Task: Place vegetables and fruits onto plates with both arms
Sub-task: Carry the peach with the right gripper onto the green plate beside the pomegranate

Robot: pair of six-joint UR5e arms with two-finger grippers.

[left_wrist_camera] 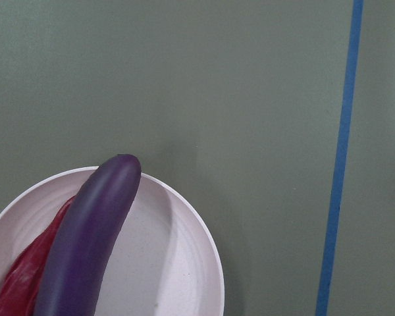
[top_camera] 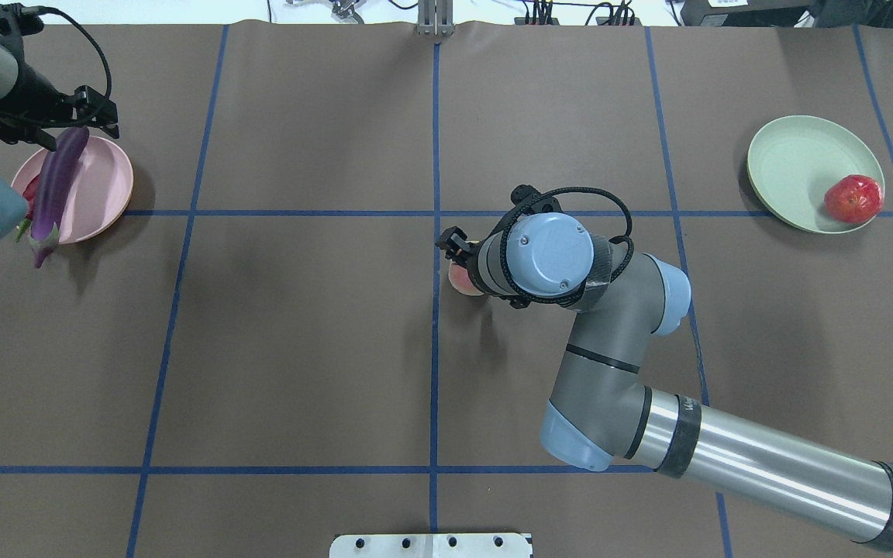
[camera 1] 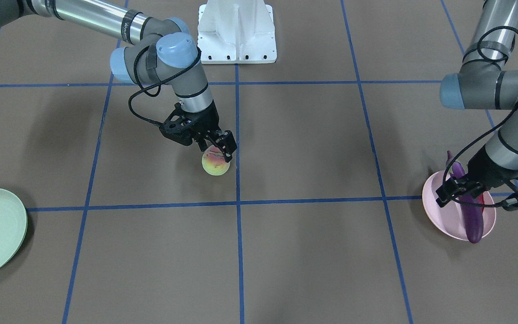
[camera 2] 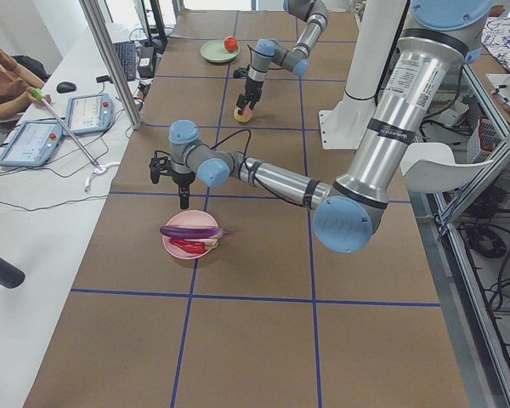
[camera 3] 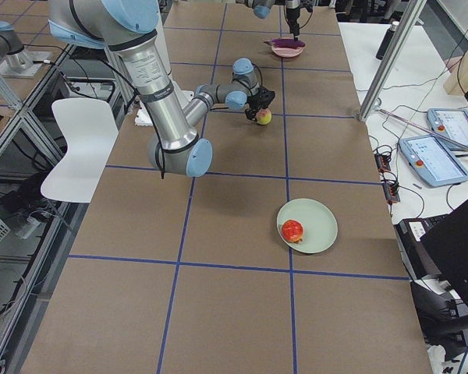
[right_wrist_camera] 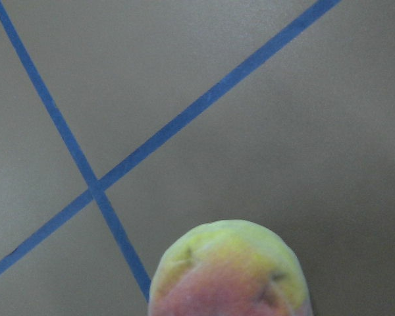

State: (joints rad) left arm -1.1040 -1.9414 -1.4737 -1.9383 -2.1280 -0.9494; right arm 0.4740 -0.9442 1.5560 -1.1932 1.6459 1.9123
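Clock directions are read on the overhead view, twelve pointing away from the robot's base. We log the pink plate point(top_camera: 105, 182) at ten o'clock on the table point(top_camera: 299, 349), near its left edge. It carries the eggplant point(top_camera: 55, 186), lying roughly twelve-to-seven across the plate's nine o'clock half and overhanging the rim at both ends. The chili pepper point(left_wrist_camera: 23, 280) is tucked against the eggplant's nine o'clock side, mostly hidden. The green plate point(top_camera: 795, 167) sits at two o'clock, well apart, and holds the orange-red fruit point(top_camera: 853, 198) at its four o'clock rim. The peach point(camera 1: 215, 164) is on neither plate. It is near table centre, just at three o'clock of the middle blue tape line point(top_camera: 436, 155). The right gripper point(camera 1: 215, 152) is over it, fingers at either flank of its upper half, still almost fully open; we cannot tell whether the peach is off the table. The left gripper point(camera 1: 475, 203) hangs above the pink plate's twelve o'clock rim, fingers spread wide, gripping nothing. Count: two plates, two vegetables, two fruits, made up of one eggplant, one chili pepper, one peach and one orange-red fruit.
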